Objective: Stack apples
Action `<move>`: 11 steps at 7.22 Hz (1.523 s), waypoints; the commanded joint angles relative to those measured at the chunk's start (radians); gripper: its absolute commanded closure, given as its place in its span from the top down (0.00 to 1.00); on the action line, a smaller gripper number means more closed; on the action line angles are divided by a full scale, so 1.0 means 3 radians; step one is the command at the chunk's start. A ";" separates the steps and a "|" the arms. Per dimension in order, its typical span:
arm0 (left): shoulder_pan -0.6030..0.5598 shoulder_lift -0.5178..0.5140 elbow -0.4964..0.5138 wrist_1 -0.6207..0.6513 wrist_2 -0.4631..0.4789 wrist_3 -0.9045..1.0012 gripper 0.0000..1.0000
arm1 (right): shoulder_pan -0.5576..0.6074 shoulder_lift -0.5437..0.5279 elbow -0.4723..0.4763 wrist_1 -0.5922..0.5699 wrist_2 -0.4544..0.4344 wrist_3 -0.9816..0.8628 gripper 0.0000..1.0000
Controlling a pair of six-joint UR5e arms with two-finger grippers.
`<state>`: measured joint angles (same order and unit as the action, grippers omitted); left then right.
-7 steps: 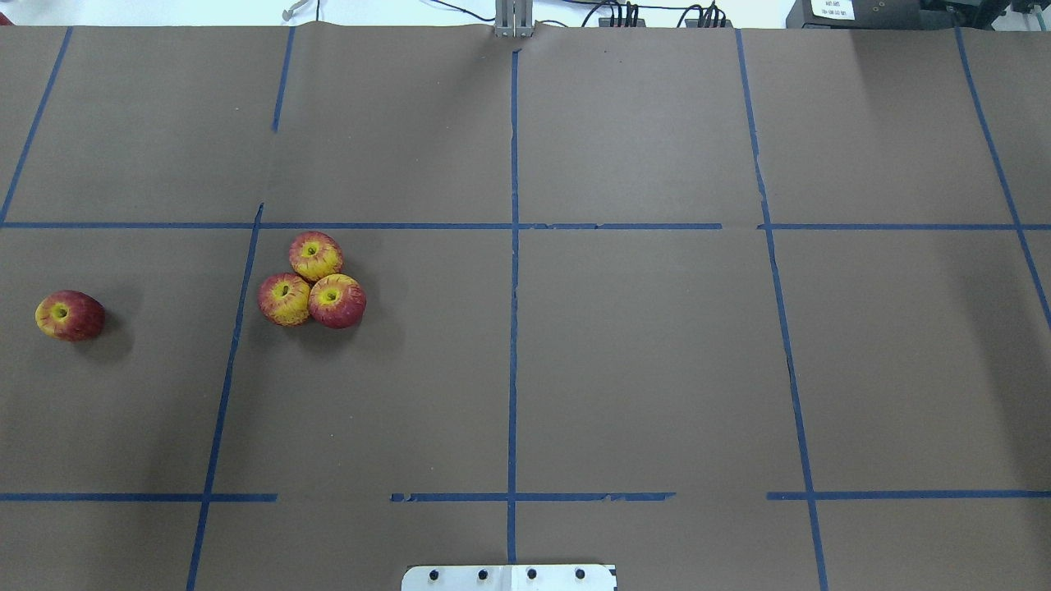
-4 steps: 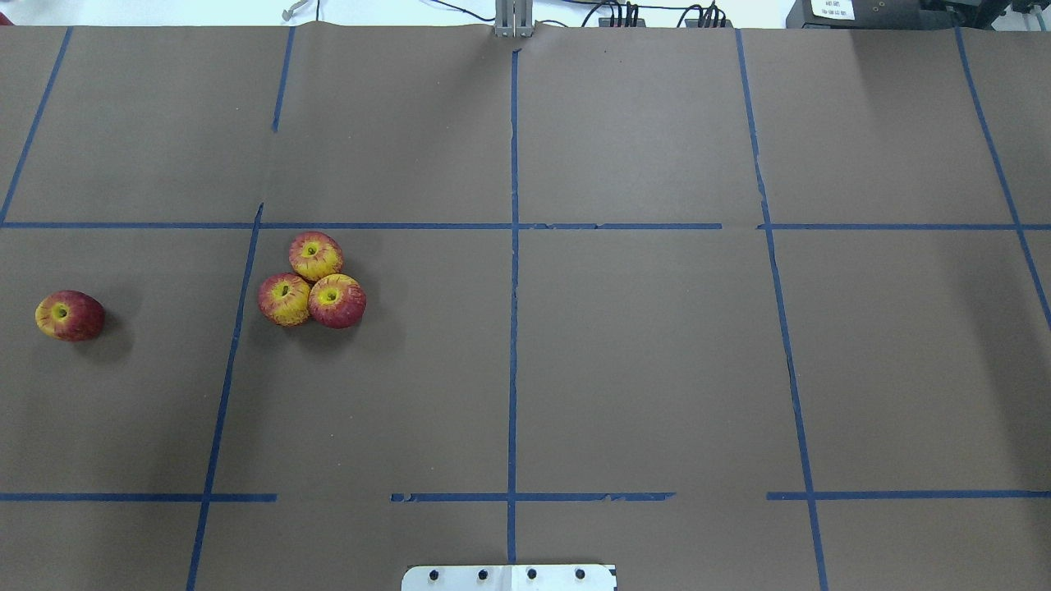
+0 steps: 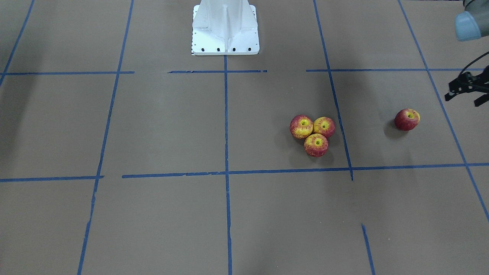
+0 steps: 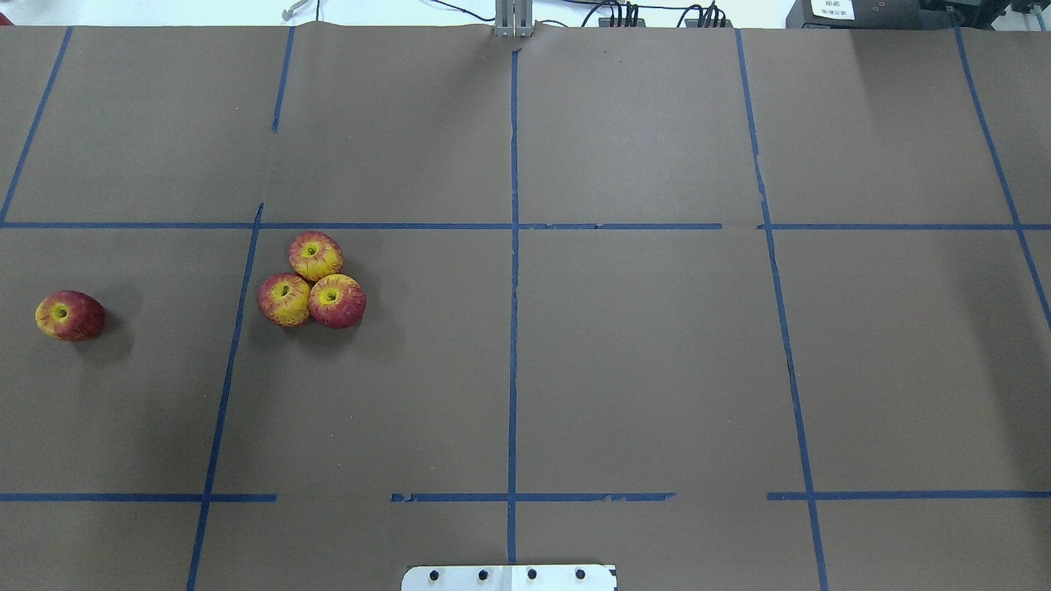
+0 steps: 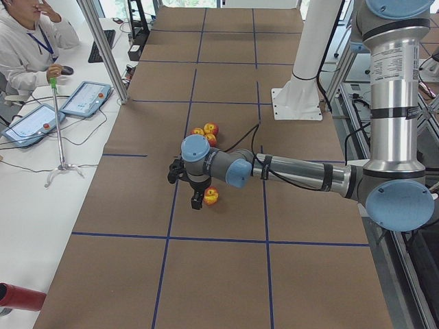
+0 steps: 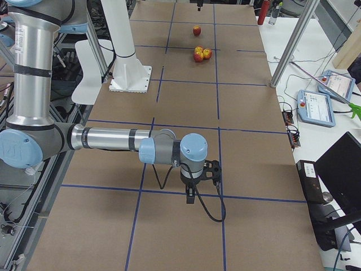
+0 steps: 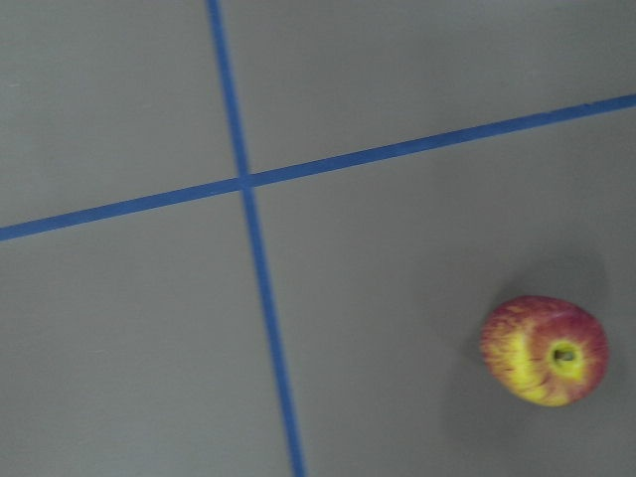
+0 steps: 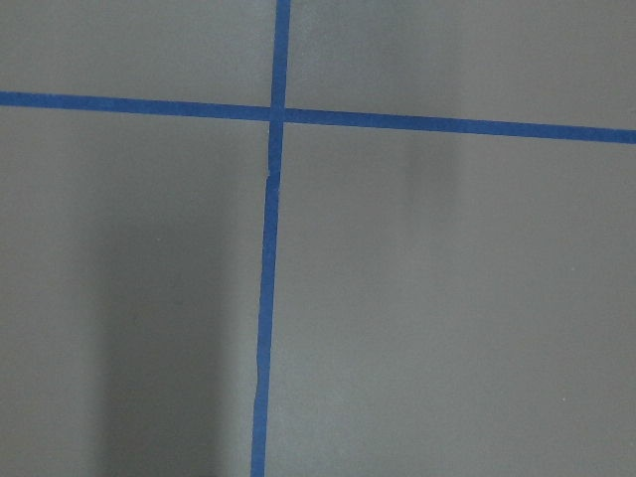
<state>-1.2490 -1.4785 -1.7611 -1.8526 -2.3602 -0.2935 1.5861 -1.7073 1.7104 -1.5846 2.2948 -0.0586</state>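
Three red-and-yellow streaked apples point(image 4: 314, 255) point(image 4: 284, 299) point(image 4: 337, 300) sit touching in a flat cluster on the brown table; the cluster also shows in the front view point(image 3: 316, 145). The darker, mostly red apple point(image 4: 70, 315) lies alone to the left and shows in the front view point(image 3: 407, 119) and the left wrist view point(image 7: 545, 350). My left gripper point(image 3: 460, 101) hovers beside this lone apple at the front view's right edge; its two prongs stand apart and hold nothing. My right gripper point(image 6: 194, 191) hangs over bare table far from the apples; I cannot tell if it is open.
Blue tape lines point(image 4: 513, 287) divide the brown table cover. The white robot base point(image 3: 225, 30) stands at the robot's edge. An operator point(image 5: 27, 41) and tablets point(image 5: 86, 98) are at the side table beyond the far edge.
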 commanded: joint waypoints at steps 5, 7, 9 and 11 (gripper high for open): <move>0.0880 -0.0006 0.0195 -0.0728 0.0821 -0.1369 1.00 | 0.0000 0.0000 0.0000 0.0000 0.0000 0.0001 1.00; 0.1058 -0.0062 0.0347 -0.0738 0.0939 -0.1435 1.00 | 0.0000 0.0000 0.0000 0.0000 0.0000 0.0001 1.00; 0.1090 -0.0134 0.0425 -0.0738 0.0939 -0.1425 1.00 | 0.0000 0.0000 0.0000 0.0000 0.0000 0.0001 1.00; 0.1090 -0.0134 0.0410 -0.0738 0.0944 -0.1430 0.43 | 0.0000 0.0000 0.0000 0.0000 0.0000 0.0001 1.00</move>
<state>-0.9229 -1.5176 -1.6364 -2.0739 -2.0784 -0.7216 1.5861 -1.7073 1.7104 -1.5846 2.2948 -0.0589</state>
